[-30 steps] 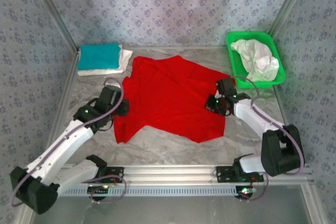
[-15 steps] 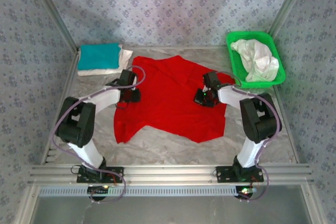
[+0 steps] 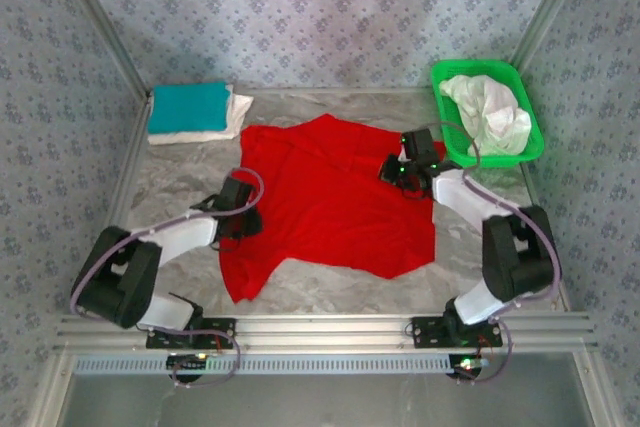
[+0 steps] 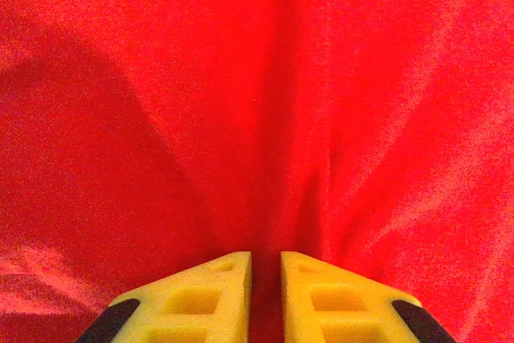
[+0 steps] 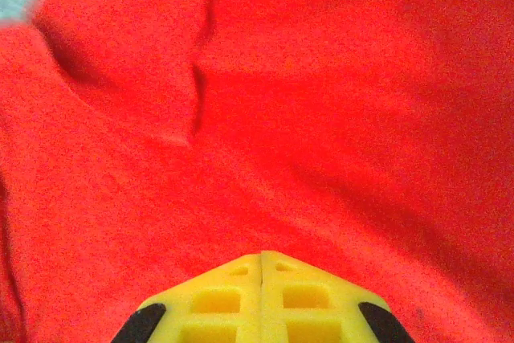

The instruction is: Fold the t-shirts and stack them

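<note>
Right tool closed on red t-shirt (image 3: 330, 209)

Robotics laboratory test cell. Patterned cloth walls (image 3: 330, 17) are enclosing the left, far and right sides, and aluminium posts (image 3: 100, 32) are framing the far corners. A marble-patterned tabletop (image 3: 330, 282) is lying between them. An aluminium rail (image 3: 330, 327) is running along the near edge, carrying the cabled left arm (image 3: 150, 257) and right arm (image 3: 505, 247).

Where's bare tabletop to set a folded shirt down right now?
Widest: front strip of table between the red t-shirt hem and the rail. Also the left patch below the teal-and-white stack. Crowded: right side, where the right arm crosses below the green basket; centre is all shirt.
</note>
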Available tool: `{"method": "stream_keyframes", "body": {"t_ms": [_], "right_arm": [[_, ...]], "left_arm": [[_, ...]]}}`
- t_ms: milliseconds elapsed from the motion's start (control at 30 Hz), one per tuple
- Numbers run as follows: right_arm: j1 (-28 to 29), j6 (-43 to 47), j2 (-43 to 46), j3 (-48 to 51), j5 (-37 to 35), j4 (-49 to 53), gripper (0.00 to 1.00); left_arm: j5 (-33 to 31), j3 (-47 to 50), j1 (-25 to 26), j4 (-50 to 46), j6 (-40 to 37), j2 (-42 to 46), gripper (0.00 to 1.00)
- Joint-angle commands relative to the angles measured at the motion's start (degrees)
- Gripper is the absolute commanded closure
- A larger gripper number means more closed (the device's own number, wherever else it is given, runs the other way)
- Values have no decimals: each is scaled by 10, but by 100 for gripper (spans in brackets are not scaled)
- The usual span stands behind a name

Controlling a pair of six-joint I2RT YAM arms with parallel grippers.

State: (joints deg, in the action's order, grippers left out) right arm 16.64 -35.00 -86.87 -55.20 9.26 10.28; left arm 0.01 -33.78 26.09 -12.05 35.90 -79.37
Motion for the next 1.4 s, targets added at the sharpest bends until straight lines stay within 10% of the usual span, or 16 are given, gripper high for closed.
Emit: {"method": "stream_keyframes", "body": {"t_ms": [0, 200, 567, 1000, 1367], "right_arm": [[-6, 40, 58, 4, -47, -19, 100], [-15, 75, 70, -17, -56, -6, 100], [-66, 66, 130, 13, -70, -36, 100], [-169, 50, 190, 84, -16, -45, 100], [-194, 36, 176, 83, 14, -61, 100]], "left_arm": [[-38, 21, 26, -120, 114, 81, 83], [-80, -77, 46, -101, -45, 137, 69], [6, -659, 135, -179, -558, -364, 23], [79, -885, 131, -293, -700, -581, 9], [83, -919, 108, -297, -709, -629, 18]]}}
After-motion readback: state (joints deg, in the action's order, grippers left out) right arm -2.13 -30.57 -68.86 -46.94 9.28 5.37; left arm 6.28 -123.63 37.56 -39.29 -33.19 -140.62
